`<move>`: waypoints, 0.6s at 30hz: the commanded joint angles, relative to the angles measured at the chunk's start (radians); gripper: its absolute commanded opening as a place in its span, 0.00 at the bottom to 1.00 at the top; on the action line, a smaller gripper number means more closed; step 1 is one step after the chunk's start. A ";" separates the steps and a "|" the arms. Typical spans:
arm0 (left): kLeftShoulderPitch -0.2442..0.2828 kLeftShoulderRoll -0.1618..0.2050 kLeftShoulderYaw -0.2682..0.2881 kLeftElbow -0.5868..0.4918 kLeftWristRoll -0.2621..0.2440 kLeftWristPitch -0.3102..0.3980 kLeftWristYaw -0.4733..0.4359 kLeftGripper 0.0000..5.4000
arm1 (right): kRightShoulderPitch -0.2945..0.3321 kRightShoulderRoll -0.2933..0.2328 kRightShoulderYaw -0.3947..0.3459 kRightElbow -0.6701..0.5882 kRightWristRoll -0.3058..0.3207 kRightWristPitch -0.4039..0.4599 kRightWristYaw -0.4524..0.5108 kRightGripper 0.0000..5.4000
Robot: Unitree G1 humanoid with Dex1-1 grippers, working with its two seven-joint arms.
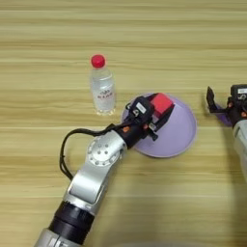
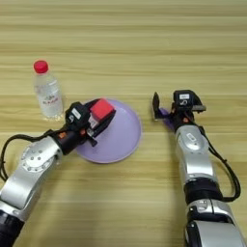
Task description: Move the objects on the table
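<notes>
Plank grain runs sideways across the light-brown wooden table (image 1: 144, 29), which fills both views. Near its centre lies a round purple plate (image 2: 120, 137), and the left gripper (image 2: 99, 118) reaches in over the plate's 10 o'clock rim, its two black fingers clenched on a small red cube (image 2: 102, 108) that sits above the plate's upper left part; whether the cube touches the plate cannot be told. A clear plastic water bottle (image 1: 102, 87) with a red cap and red-printed label stands upright at 10 o'clock from the plate, just beside its rim and close to the left gripper's wrist. At 3 o'clock from the plate, apart from it, the right gripper (image 2: 166, 113) rests low at the table with its fingers spread, one black finger standing up on the plate side. A small purple bar (image 2: 166, 118) lies under the base of those fingers, mostly hidden; whether they touch it cannot be told.
</notes>
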 commanded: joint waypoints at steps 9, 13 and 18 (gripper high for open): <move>0.094 0.109 0.118 -0.031 -0.040 0.037 0.001 0.40 | -0.022 0.005 0.003 0.010 -0.004 0.011 -0.005 1.00; 0.122 0.130 0.153 -0.019 -0.048 0.030 0.007 0.40 | -0.024 0.006 0.004 0.013 -0.005 0.010 -0.006 1.00; 0.153 0.141 0.188 -0.012 -0.057 0.030 0.011 0.40 | -0.027 0.006 0.005 0.018 -0.006 0.009 -0.007 1.00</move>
